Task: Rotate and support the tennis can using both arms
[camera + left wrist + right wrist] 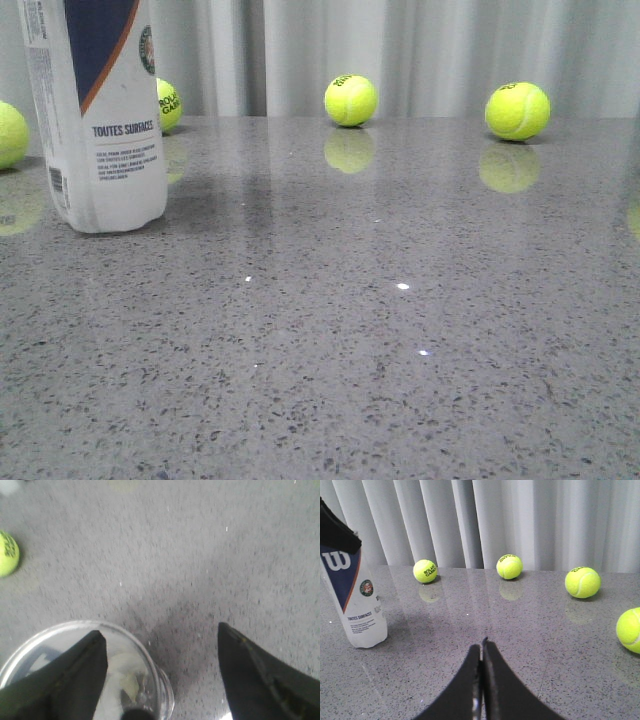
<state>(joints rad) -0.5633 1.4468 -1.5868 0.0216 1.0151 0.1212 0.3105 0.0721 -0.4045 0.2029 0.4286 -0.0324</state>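
Left gripper (162,675) spread wide, one finger (75,672) over the open mouth of the tennis can (100,120), the other clear beside it. Right gripper (482,680) pinched closed, empty, well apart from the can. Seemingly the approach step (nothing gripped); next, straddle the rim and close. Standing upright, long axis vertical.

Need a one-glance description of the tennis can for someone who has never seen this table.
On the grey speckled table, look to the robot's far left. There stands the tall white cylindrical tennis can, upright, with a navy panel, an orange diagonal stripe and a round emblem. It is the only tall thing there; everything else around it is a yellow-green tennis ball.
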